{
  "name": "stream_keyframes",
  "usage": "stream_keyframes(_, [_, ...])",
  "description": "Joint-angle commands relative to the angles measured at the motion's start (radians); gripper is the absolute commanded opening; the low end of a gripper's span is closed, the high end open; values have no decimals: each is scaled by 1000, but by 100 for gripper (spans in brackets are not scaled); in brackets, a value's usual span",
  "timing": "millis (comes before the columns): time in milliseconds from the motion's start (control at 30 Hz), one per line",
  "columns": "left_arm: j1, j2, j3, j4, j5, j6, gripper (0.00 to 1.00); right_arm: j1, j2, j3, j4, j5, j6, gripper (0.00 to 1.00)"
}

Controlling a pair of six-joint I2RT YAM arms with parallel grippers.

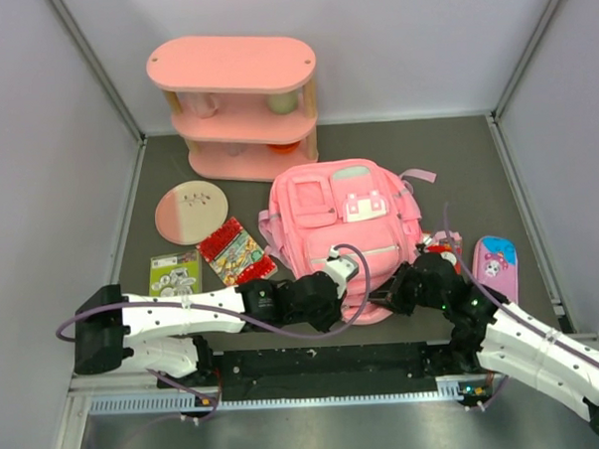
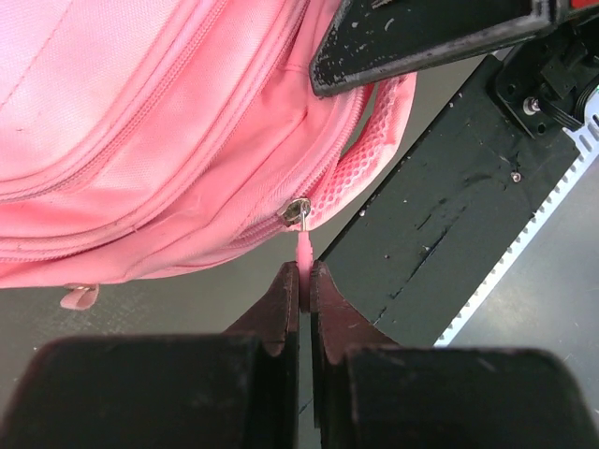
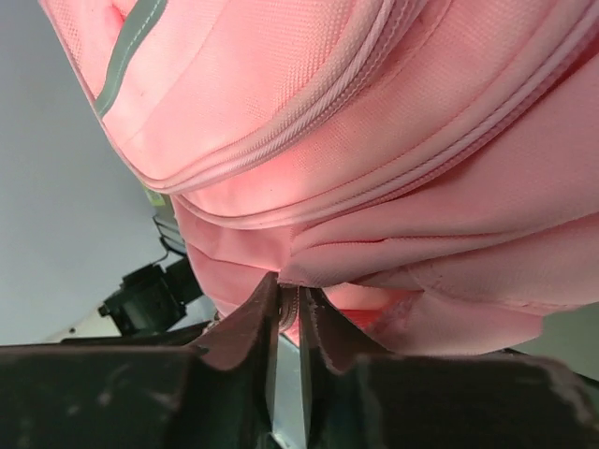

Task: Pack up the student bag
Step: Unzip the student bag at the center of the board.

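The student bag (image 1: 344, 223) looks zipped shut, with the pencil case (image 1: 495, 261) at its right unpacked. The left gripper (image 2: 300, 281) clamps its zip pull (image 2: 302, 248). The right gripper (image 3: 290, 299) pinches the bag's near edge.

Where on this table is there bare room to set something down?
Bare mat: far right, between shelf, right wall and student bag; also far-left corner beside the shelf. Crowded: left of the bag, with disc and packets; right, by the pencil case.
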Motion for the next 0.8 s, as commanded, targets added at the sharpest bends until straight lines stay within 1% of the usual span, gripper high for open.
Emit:
stream_keyframes(0, [-5,-8,52,143,39,17,0,17,-21,-9,123,99,44,0])
stream_keyframes(67, [-5,-11,45,127,32,15,0,16,-25,0,111,113,33,0])
stream_keyframes(133, [-5,-23,32,67,-24,12,0,17,-44,40,51,147,-10,0])
stream_keyframes(167, [-5,-31,28,36,-59,6,0,16,-54,55,-19,185,-22,0])
stream_keyframes(200, [-4,-50,22,3,-136,-9,0,16,-80,84,-55,228,-48,0])
stream_keyframes(300, [21,-96,-26,-117,-210,-28,0,16,-131,103,-132,274,-70,0])
stream_keyframes(367, [68,-120,-72,-166,-227,-34,0,14,-172,97,-140,274,-71,0])
stream_keyframes(500, [171,-167,-124,-225,-259,-58,0,16,-186,96,-153,230,-82,0])
stream_keyframes(533, [220,-169,-130,-238,-268,-64,0,14,-189,96,-155,225,-84,0])
stream_keyframes(600, [272,-160,-144,-249,-291,-60,0,16,-209,89,-158,221,-84,0])
stream_keyframes(633, [322,-155,-143,-248,-293,-51,0,16,-217,89,-158,216,-82,0])
stream_keyframes(767, [409,-106,-103,-239,-331,-34,0,14,-226,108,-158,199,-110,0])
